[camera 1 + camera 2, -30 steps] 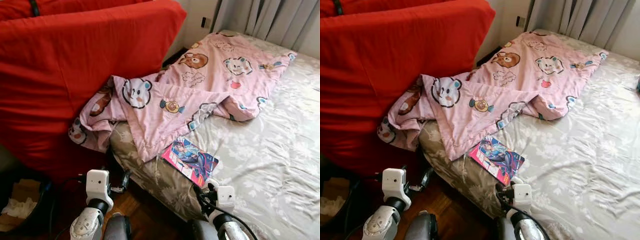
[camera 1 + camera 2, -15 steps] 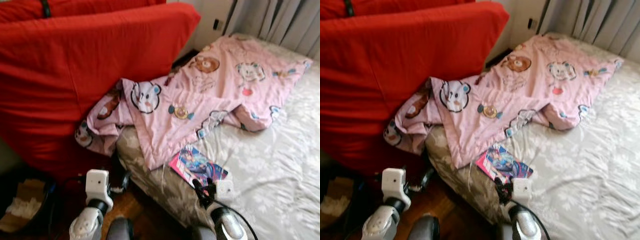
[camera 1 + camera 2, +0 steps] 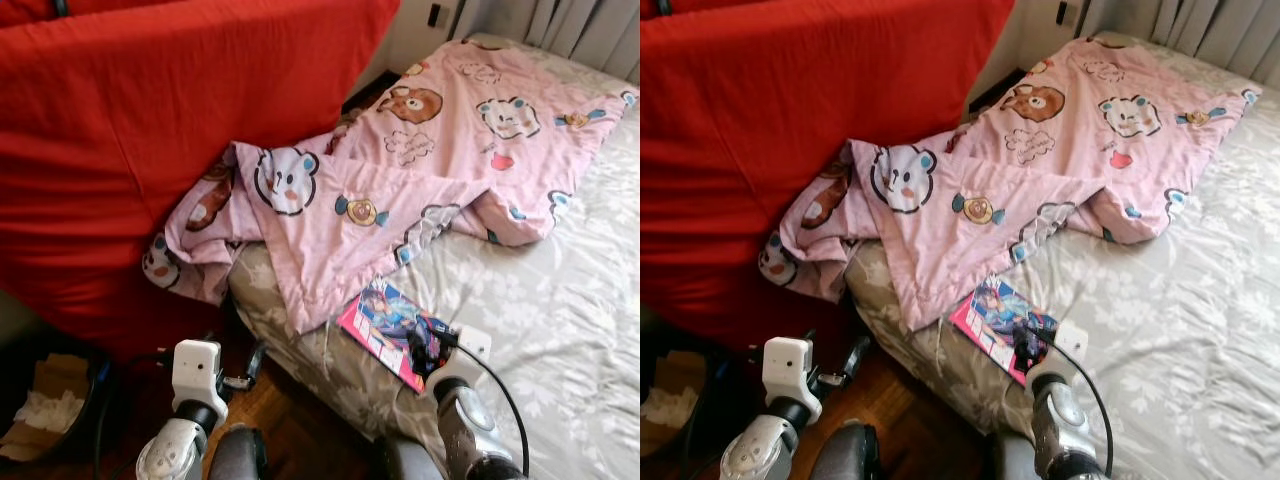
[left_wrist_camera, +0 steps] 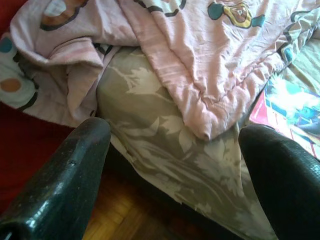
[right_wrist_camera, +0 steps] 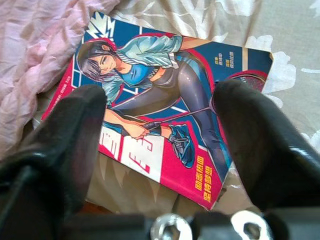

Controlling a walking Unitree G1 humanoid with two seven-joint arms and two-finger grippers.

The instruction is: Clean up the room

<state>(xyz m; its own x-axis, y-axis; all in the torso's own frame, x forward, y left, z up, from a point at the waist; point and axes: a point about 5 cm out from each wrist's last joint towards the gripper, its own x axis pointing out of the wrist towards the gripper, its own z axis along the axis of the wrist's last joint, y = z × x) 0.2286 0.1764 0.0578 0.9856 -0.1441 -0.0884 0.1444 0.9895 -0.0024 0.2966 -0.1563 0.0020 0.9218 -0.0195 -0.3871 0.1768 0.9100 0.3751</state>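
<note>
A magazine (image 3: pixel 383 318) with a colourful drawn cover lies flat on the bed's grey floral sheet (image 3: pixel 560 300), close to the near edge. A corner of the rumpled pink bear-print blanket (image 3: pixel 400 170) reaches almost to it. My right gripper (image 3: pixel 424 346) hovers just over the magazine's near end, open; in the right wrist view the magazine (image 5: pixel 160 100) spans the gap between the two black fingers (image 5: pixel 65 135). My left gripper (image 3: pixel 240 366) is low beside the bed's corner, open and holding nothing, with the bed's side (image 4: pixel 165 150) ahead of it.
A large red cushion (image 3: pixel 150 130) leans upright against the bed on the left. A dark bin with crumpled paper (image 3: pixel 40 415) stands at the lower left. Wooden floor (image 3: pixel 290 420) shows below the bed edge. Curtains (image 3: pixel 590 20) hang at the far right.
My right gripper has moved forward from the bed's edge to over the magazine. The camera has shifted a little. The left arm has stayed put.
</note>
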